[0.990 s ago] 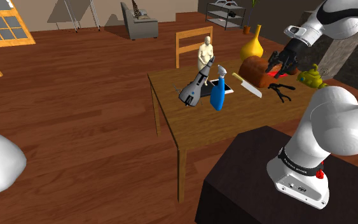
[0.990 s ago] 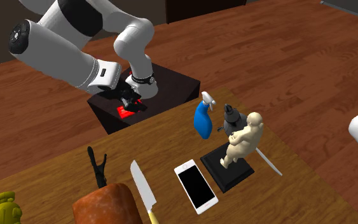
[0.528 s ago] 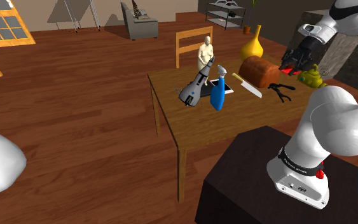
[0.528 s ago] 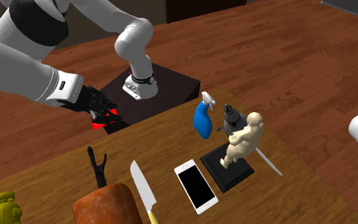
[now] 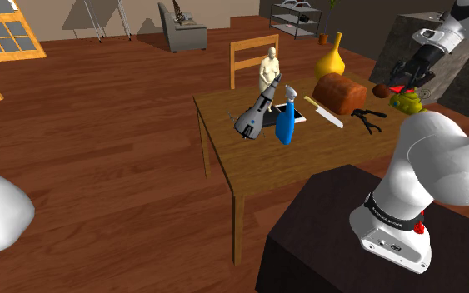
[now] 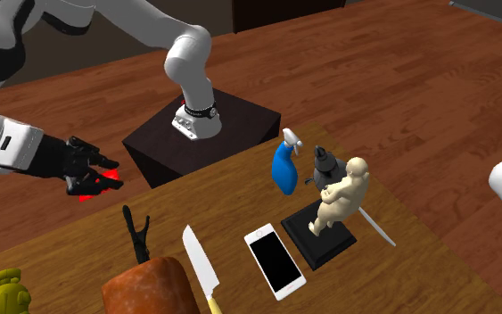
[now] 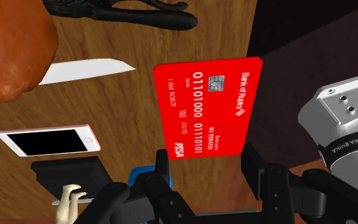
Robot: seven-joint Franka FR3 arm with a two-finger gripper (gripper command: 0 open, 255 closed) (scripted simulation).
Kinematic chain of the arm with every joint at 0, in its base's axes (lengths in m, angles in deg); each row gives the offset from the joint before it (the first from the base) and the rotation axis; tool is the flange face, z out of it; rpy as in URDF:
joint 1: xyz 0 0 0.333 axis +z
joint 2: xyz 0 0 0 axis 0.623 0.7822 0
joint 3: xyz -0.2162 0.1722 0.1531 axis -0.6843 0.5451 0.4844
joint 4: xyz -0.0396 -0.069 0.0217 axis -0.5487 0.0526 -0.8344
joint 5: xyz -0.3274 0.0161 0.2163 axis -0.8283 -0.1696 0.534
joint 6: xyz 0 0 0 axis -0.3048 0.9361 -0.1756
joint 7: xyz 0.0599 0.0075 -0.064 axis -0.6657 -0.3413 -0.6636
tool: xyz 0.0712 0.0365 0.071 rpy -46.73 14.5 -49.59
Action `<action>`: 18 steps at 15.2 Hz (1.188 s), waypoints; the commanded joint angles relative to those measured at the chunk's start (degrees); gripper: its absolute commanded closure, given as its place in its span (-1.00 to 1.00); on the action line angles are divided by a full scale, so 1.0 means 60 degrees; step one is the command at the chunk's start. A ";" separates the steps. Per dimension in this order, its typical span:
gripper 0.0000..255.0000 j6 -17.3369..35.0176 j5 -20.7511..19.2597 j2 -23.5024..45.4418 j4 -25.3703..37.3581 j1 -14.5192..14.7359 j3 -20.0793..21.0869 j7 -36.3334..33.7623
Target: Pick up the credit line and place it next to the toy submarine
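The hand (image 7: 206, 159) clamps the red credit card (image 7: 203, 102), its long axis pointing straight out from the grip.

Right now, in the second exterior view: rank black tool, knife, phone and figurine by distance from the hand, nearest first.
1. black tool, just beside the hand, which clasps the red card.
2. knife, next along the table.
3. phone, mid-table.
4. figurine, farthest, toward the view's right.
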 commanded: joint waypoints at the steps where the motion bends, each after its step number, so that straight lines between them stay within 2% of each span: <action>1: 1.00 -0.0344 -0.0160 -0.0040 0.0801 0.0442 -0.0460 0.0342; 7: 1.00 -0.1646 -0.0666 -0.0359 0.3826 0.2148 -0.1792 0.1360; 11: 1.00 -0.2768 -0.1136 -0.0792 0.6537 0.3686 -0.2706 0.2178; 18: 1.00 -0.2095 -0.1389 -0.1099 0.5821 0.3432 -0.2869 0.2223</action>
